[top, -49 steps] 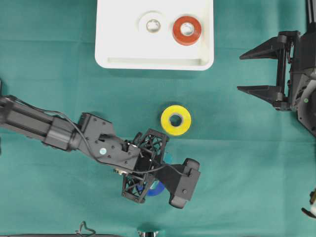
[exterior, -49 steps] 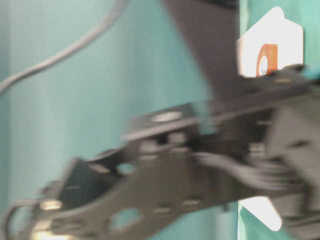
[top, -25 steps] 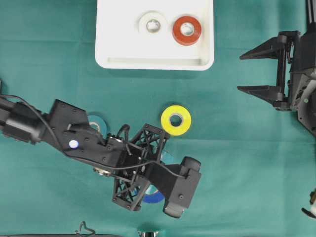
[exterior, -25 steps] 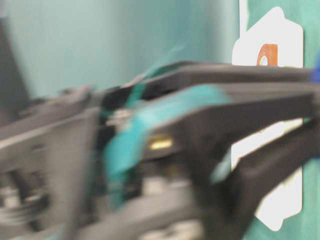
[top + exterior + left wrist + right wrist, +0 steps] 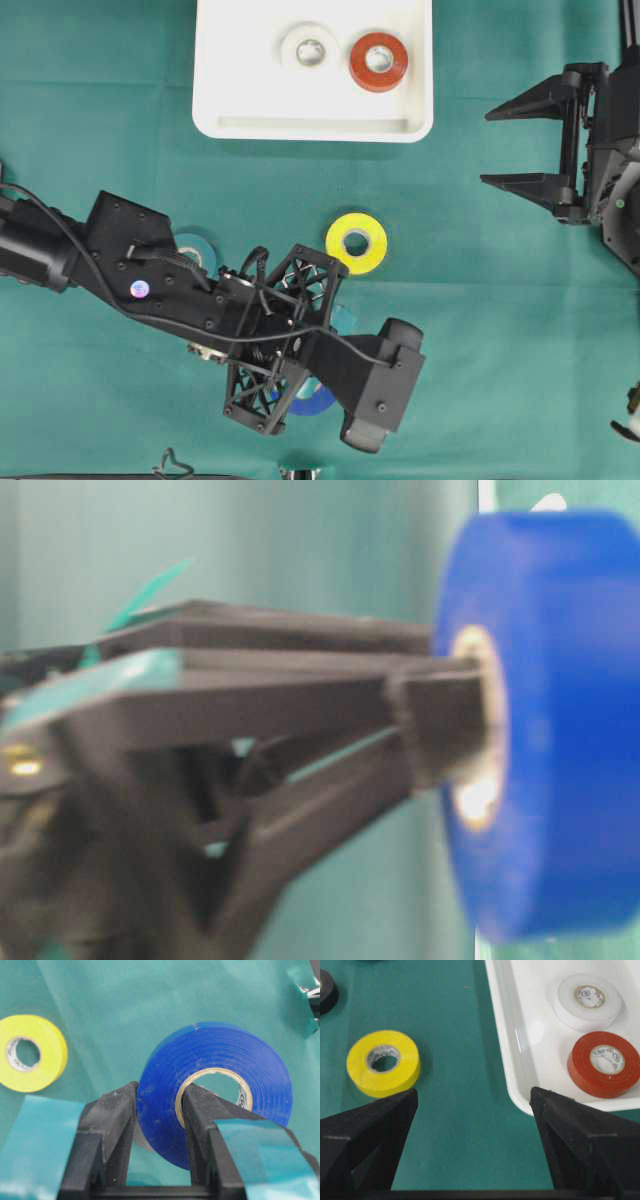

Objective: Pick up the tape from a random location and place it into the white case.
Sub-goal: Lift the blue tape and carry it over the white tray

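My left gripper [image 5: 160,1095] is shut on a blue tape roll [image 5: 225,1045], with one finger outside the roll's wall and the other inside its cardboard core. From overhead the blue roll [image 5: 315,398] peeks out under the left gripper [image 5: 296,385] near the front edge. It fills the right of the table-level view as a blurred blue tape [image 5: 560,730]. The white case [image 5: 300,128] lies at the back and holds a white roll [image 5: 309,47] and a red roll [image 5: 378,62]. My right gripper [image 5: 488,148] is open and holds nothing.
A yellow roll [image 5: 356,242] lies on the green cloth between the case and the left gripper. A teal roll [image 5: 197,250] shows beside the left arm. The right wrist view shows a black roll [image 5: 326,990] at far left and the case rim [image 5: 512,1045] close by.
The left arm has swung and shifted, uncovering the teal roll. The blue roll in its jaws has come close in front of the table-level camera. The right arm has not moved.
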